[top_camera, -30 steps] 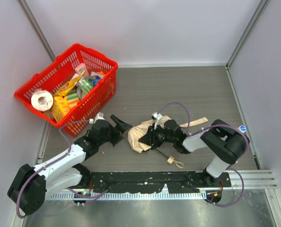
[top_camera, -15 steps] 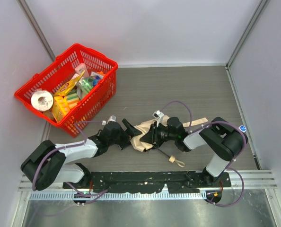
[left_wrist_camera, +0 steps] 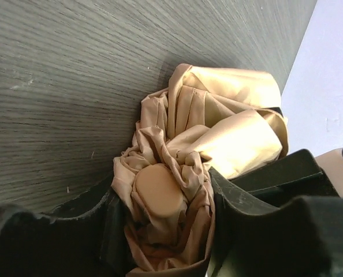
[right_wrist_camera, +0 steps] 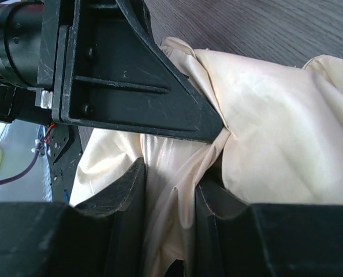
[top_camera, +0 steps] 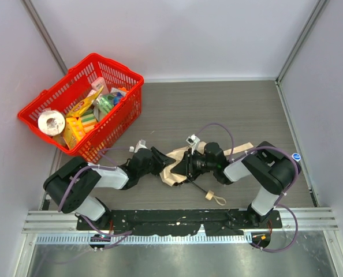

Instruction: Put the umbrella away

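Top external, centre: left gripper point(top_camera: 159, 161) and right gripper point(top_camera: 181, 167) each clench the umbrella point(top_camera: 170, 174), hiding its middle; fabric runs off left wrist's bottom edge.

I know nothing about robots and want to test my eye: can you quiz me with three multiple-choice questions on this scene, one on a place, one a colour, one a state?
1. Where is the basket? A far left corner; B right edge; C between the arms.
2. The umbrella is what colour? A blue; B beige; C green.
3. The right gripper is: A open in midair; B shut on the umbrella; C holding the basket.
1A, it sits far left from above; 2B, its cloth is beige; 3B, cloth is pinched in it.
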Controlling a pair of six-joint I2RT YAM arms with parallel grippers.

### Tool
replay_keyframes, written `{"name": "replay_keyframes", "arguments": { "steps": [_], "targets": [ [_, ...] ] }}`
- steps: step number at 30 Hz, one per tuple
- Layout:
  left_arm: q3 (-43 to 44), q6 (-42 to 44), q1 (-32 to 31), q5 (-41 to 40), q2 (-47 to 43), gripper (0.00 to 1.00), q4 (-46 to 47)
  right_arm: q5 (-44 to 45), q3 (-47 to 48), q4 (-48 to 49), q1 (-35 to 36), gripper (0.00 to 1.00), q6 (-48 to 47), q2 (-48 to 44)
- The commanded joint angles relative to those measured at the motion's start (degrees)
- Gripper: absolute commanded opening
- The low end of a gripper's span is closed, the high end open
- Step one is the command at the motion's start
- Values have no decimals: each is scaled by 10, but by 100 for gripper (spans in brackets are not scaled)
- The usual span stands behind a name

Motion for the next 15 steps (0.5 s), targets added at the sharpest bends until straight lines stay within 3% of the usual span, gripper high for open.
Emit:
{"name": "replay_keyframes", "arguments": {
  "steps": [1, 3, 5, 6, 8, 12, 15],
  "targets": [
    [1, 16, -5, -43, 5, 30, 52, -45, 0, -66, 13, 1, 2, 15],
    [0, 16, -5, -38, 11, 16, 47, -26, 1, -95, 13, 10, -7, 0],
    [2, 15, -5, -27, 20, 6, 45, 1, 12, -158, 15, 26, -24, -29],
    [0, 12, -5, -23, 24, 3, 46, 19, 24, -223, 18, 39, -38, -58],
    [-6, 5, -5, -14, 28, 0, 53, 66, 52, -337, 29, 56, -74, -106],
    [-15, 3, -5, -8, 26, 0, 60, 180, 142, -568, 70, 68, -139, -172],
    [-11, 3, -5, -3, 18, 0, 38, 276, 203, -674, 110, 70, -163, -194]
  ]
}}
